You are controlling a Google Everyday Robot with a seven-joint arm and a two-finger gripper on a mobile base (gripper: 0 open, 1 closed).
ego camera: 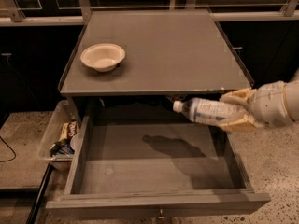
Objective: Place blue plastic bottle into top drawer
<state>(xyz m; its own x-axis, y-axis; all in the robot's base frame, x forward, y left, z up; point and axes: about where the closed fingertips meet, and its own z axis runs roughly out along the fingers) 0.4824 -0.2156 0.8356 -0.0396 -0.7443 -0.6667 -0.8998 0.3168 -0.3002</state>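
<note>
The blue plastic bottle (205, 111) is a clear bottle with a white cap and a pale blue-and-white label. It lies on its side in the air, cap pointing left, above the right rear part of the open top drawer (154, 162). My gripper (236, 110) comes in from the right and is shut on the bottle's base end, tan fingers (238, 97) above and below it. The drawer is pulled out, its grey floor bare, with the bottle's shadow on it. A small knob (161, 214) shows on its front panel.
A cream bowl (103, 56) sits on the grey cabinet top (177, 50) at the left. A clear plastic bin (56, 134) of snack packets stands on the floor left of the drawer. Speckled floor lies to the right.
</note>
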